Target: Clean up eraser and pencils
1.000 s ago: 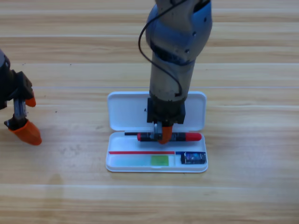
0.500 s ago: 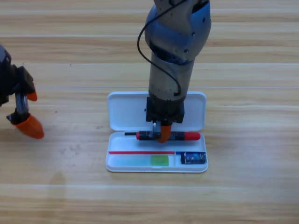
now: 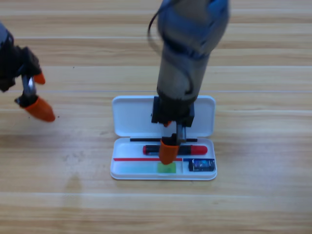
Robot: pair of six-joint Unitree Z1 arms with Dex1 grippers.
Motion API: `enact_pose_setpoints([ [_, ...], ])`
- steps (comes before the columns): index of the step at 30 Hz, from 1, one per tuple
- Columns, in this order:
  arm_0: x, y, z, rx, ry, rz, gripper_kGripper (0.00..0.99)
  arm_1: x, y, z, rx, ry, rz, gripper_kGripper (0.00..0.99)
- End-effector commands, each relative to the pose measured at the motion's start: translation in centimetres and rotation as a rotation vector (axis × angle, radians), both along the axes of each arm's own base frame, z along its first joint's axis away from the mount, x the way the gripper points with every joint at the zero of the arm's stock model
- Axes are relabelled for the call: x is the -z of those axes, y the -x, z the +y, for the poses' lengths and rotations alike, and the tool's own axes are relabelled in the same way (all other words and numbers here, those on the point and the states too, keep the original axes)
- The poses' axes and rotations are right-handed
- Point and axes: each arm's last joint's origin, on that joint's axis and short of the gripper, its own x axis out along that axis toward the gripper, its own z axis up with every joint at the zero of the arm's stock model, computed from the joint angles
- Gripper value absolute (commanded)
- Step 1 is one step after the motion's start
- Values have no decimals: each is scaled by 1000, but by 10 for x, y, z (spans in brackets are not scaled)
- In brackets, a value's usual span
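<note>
The right hand, open above the black pencil lying in the case, should lift straight up; the left hand waits open at far left

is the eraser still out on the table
No, the eraser lies in the small compartment at the lower right of the white case, beside the right gripper.

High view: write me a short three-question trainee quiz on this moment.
1. True or false: the eraser lies inside the white case.
2. Which one is over the case: A the left pincer, or B the right pincer?
3. Fill in: the black pencil lying in the case has a ___ end.
Key: 1 true; 2 B; 3 red.
</note>
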Motion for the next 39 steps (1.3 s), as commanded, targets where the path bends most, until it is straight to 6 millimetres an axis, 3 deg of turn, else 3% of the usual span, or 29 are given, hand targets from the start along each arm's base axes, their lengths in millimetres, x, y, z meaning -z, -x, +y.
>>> enact_pose_setpoints([
  [1,2,-34,-3,-32,53,1,940,-123,65,-57,-43,-251,17,982],
  [6,-1,-71,-12,-15,160,-6,744,-169,108,-111,-28,-445,38,990],
  [10,12,-104,-20,30,273,15,476,-181,141,-162,14,-618,-20,990],
  [12,21,-118,-24,69,318,38,275,-177,153,-179,30,-670,-31,990],
  [14,37,-129,-28,98,362,81,0,-169,160,-187,28,-689,-8,990],
  [22,115,-148,-40,84,432,314,0,-144,165,-190,33,-650,78,990],
  [26,134,-149,-47,99,418,368,0,-144,168,-195,31,-658,73,990],
  [31,134,-144,-55,114,416,404,0,-141,169,-196,34,-657,76,990],
  [39,100,-129,-63,170,449,446,0,-141,169,-196,37,-655,78,990],
])
